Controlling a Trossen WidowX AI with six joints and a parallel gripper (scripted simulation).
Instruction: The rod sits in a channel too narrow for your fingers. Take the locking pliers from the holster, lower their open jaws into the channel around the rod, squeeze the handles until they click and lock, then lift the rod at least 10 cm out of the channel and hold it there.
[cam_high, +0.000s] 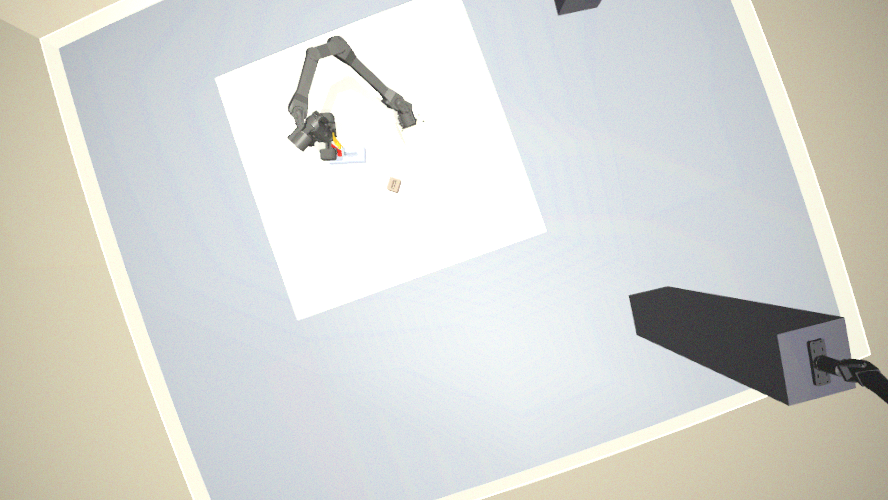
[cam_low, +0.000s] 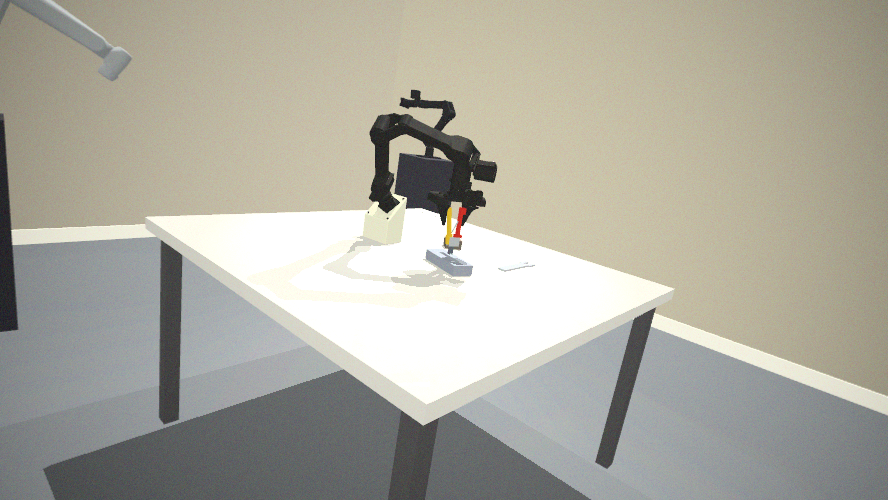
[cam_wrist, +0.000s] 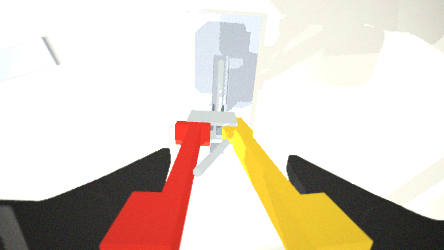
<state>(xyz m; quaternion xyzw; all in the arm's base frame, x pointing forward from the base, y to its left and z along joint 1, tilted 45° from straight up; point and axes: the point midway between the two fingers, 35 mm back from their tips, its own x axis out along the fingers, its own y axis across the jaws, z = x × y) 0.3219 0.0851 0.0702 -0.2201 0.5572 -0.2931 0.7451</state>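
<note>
White square-topped table (cam_high: 434, 236) (cam_low: 397, 347) carries the job. Black six-joint arm (cam_high: 372, 76) (cam_low: 428, 133) reaches over it, wrist pointing down. Below: pale blue-grey rectangular block (cam_high: 357, 159) (cam_low: 462, 270) (cam_wrist: 242, 75) with the narrow slot. Locking pliers with one red handle, one yellow handle and a grey head (cam_high: 336, 144) (cam_low: 454, 242) (cam_wrist: 211, 118) are upright over it, jaw end at or just above the slot; can't tell if the tips are inside. Black two-finger gripper (cam_high: 326, 134) (cam_low: 453, 222) (cam_wrist: 229, 158) is pinching the pliers across both handles, which stand spread, so I read them as unlocked. Small tan block (cam_high: 393, 185) sits well apart, maybe the holster. Pale strip in the slot (cam_wrist: 220, 82) is possibly the rod; can't confirm.

Step in hand, my read: aligning and lowering. Square the jaw opening to the slot, centre on the rod, go straight down slowly. Don't squeeze early: closed jaws would land on top of the rod. Watch for a jaw catching the slot edge and tilting the tool. Once straddled, squeeze evenly to the click, then lift vertically.
</note>
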